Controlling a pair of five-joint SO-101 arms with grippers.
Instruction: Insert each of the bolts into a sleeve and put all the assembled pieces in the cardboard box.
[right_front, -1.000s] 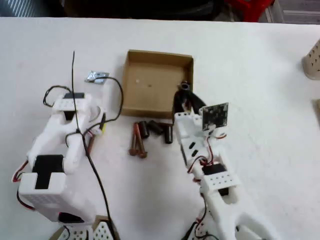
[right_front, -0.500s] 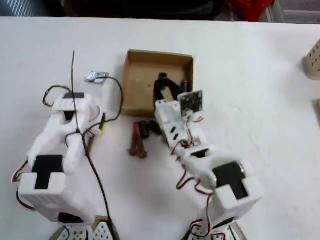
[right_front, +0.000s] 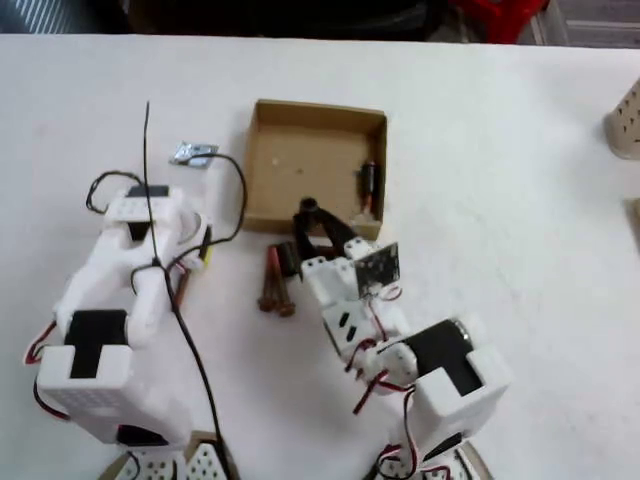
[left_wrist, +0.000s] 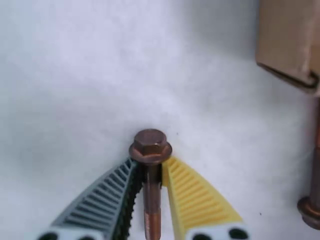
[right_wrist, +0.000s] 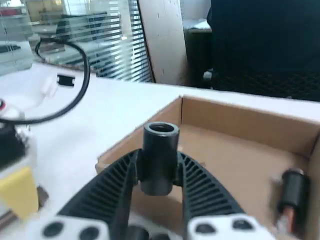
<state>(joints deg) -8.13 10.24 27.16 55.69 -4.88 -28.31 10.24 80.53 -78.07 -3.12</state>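
Bolt (left_wrist: 150, 148) in left gripper (left_wrist: 150, 163): grey and yellow fingers are closed on the shank just under the hex head. The head pokes out past the fingertips, low over the white table (left_wrist: 75, 75). The left arm sits on its own side of the table, apart from the cardboard box (right_front: 300, 160).

Loose bolts (right_front: 273, 282): two, lying side by side on the table between the two arms, heads toward the arm bases. Two spare sleeves lie just beyond them; cannot tell whether they touch them.

Right gripper (right_wrist: 160, 166): black fingers are clamped on a black sleeve (right_wrist: 161, 142). The sleeve is upright with its open bore facing up and its top end clear above the fingertips. The high view places it right at the near wall of the cardboard box.

Cardboard box: shallow, open-topped. One assembled piece (right_front: 368, 184) lies inside against the wall on the right arm's side. The right wrist view shows a copper bolt end sticking out of its black sleeve.

Farther back on the left arm's side: a black cable (right_front: 240, 190) loops over the table, and the left arm's camera board shows near the box.
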